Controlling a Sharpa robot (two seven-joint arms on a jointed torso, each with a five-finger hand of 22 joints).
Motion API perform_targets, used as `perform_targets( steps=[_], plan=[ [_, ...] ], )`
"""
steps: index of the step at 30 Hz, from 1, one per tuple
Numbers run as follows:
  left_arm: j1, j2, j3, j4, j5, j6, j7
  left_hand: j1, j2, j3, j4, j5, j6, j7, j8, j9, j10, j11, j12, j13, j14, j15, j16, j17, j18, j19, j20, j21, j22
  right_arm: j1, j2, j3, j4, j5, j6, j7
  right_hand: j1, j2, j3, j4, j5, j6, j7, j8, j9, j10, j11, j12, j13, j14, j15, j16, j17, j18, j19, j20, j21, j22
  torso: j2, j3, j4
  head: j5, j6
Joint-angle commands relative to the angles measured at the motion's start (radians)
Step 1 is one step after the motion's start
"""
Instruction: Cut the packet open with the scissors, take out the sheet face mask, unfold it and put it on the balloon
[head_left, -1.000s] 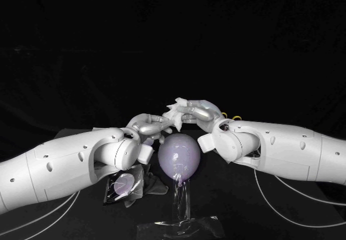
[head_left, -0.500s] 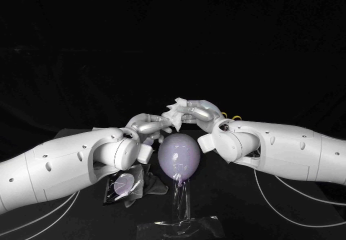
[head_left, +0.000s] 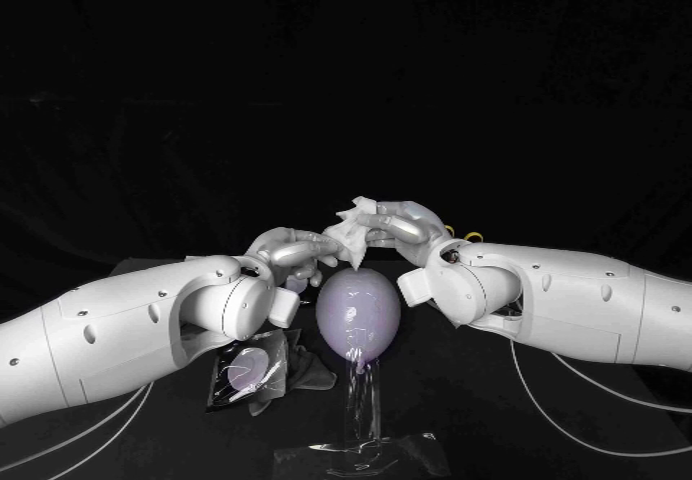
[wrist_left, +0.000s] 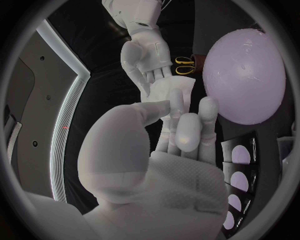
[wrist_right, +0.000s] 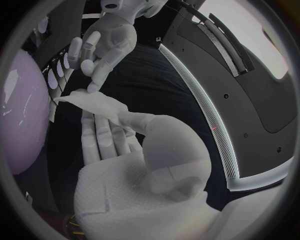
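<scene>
Sheet face mask (head_left: 351, 237) in right robot hand (head_left: 405, 225), above balloon (head_left: 358, 315).

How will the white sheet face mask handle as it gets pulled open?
Probably floppy: the white sheet face mask sits crumpled in the right hand, holding no flat shape. Likely light, since a fingertip pinch carries it. Possibly clingy, as its folds bunch together.

Lab-like studio, black table (head_left: 483, 415), black backdrop (head_left: 346, 90)

Crumpled white mask (head_left: 351, 232) above lilac balloon (head_left: 358, 312)
</scene>
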Motion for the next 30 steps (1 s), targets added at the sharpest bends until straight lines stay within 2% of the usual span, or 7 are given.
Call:
perform_targets(
  steps=[1,3,6,9,14,22,30],
  plan=[
    [0.001,0.000,0.001,0.005,-0.008,0.035,0.007,-0.026,0.006,-0.007,-0.007,-0.004,-0.006,0.008,0.006,0.002,-0.015,0.006,-0.001,0.000,-0.005,-0.002,-0.002,-0.010,0.010,-0.017,0.001,-0.005,-0.013,0.000,0.001,0.001,0.000,-0.009,0.005,0.020,0.002,0.005,0.004,0.000,0.003,0.000,0.039,0.004,0.001,0.009,-0.001,0.006,0.001,0.003,0.000,0.001,-0.002,0.010,0.002,0.000,-0.003,-0.001,0.000,-0.0005,-0.0004,0.001,0.001],
    [0.001,0.000,0.001,0.006,-0.010,0.041,0.007,-0.051,-0.003,-0.050,0.002,-0.006,-0.014,0.009,0.010,0.007,-0.028,0.008,-0.005,-0.001,-0.009,0.005,-0.005,-0.017,0.010,-0.028,0.009,-0.018,-0.025,0.000,0.002,0.001,-0.001,-0.009,0.006,0.019,0.002,0.005,0.004,0.000,0.003,0.000,0.039,0.004,0.001,0.009,-0.001,0.006,0.001,0.003,0.000,0.001,-0.002,0.010,0.002,0.000,-0.003,-0.001,0.001,-0.0007,-0.0001,0.000,0.001],
    [0.001,0.001,0.001,0.007,-0.014,0.043,0.006,-0.131,-0.053,-0.184,0.051,-0.007,-0.029,0.013,0.010,0.008,-0.033,0.016,0.001,0.005,-0.016,0.011,-0.008,-0.028,0.012,-0.042,0.019,-0.045,-0.046,0.000,0.003,0.001,-0.001,-0.009,0.006,0.019,0.002,0.005,0.004,0.000,0.003,0.000,0.039,0.004,0.001,0.009,-0.001,0.006,0.001,0.003,0.000,0.001,-0.002,0.010,0.002,0.000,-0.003,-0.001,0.001,-0.0005,0.0000,0.000,0.001],
    [0.001,0.003,0.001,0.007,-0.021,0.042,0.005,-0.125,-0.047,-0.290,0.078,-0.009,-0.016,-0.002,0.022,0.011,-0.019,0.003,0.030,0.021,-0.018,0.001,-0.002,-0.027,0.014,-0.032,0.022,-0.067,-0.061,0.000,0.004,0.001,-0.001,-0.009,0.007,0.019,0.002,0.004,0.004,-0.001,0.003,0.000,0.038,0.005,0.001,0.010,-0.001,0.007,0.001,0.004,0.000,0.000,-0.002,0.010,0.003,0.000,-0.003,-0.002,0.000,0.0000,-0.0002,0.001,0.001],
    [0.001,0.006,0.001,0.007,-0.025,0.035,0.006,-0.130,-0.046,-0.368,0.124,-0.009,-0.015,-0.005,0.025,0.007,-0.023,0.001,0.047,0.032,-0.016,-0.002,0.004,-0.026,0.012,-0.015,0.018,-0.077,-0.067,0.000,0.005,0.001,0.000,-0.009,0.008,0.018,0.002,0.004,0.004,-0.001,0.003,0.000,0.038,0.005,0.001,0.010,-0.001,0.007,0.001,0.004,0.000,0.000,-0.002,0.010,0.003,0.000,-0.003,-0.002,0.000,0.0003,-0.0006,0.000,0.001],
    [0.001,0.015,0.002,0.007,-0.022,0.024,0.017,-0.144,-0.058,-0.430,0.172,-0.010,-0.003,-0.010,0.029,0.004,-0.015,-0.004,0.062,0.040,-0.010,-0.005,0.013,-0.018,0.010,0.004,0.016,-0.076,-0.060,0.000,0.009,0.000,0.002,-0.009,0.012,0.013,0.002,0.004,0.004,-0.001,0.003,0.000,0.038,0.005,0.001,0.010,-0.001,0.007,0.001,0.004,0.000,0.000,-0.002,0.010,0.003,0.000,-0.003,-0.002,0.000,0.0000,-0.0007,0.001,0.003],
    [0.001,0.020,0.002,0.003,-0.022,0.011,0.011,-0.098,-0.038,-0.456,0.198,-0.010,0.005,-0.017,0.032,-0.001,-0.011,-0.010,0.069,0.044,-0.003,-0.011,0.023,-0.009,0.006,0.024,0.012,-0.070,-0.047,-0.001,0.008,0.000,0.014,-0.009,0.017,0.013,0.002,0.004,0.004,-0.001,0.003,0.000,0.038,0.005,0.001,0.010,-0.001,0.007,0.001,0.004,0.000,0.000,-0.002,0.010,0.003,0.000,-0.003,-0.002,0.000,-0.0002,0.0002,0.000,0.001]
  ],
)
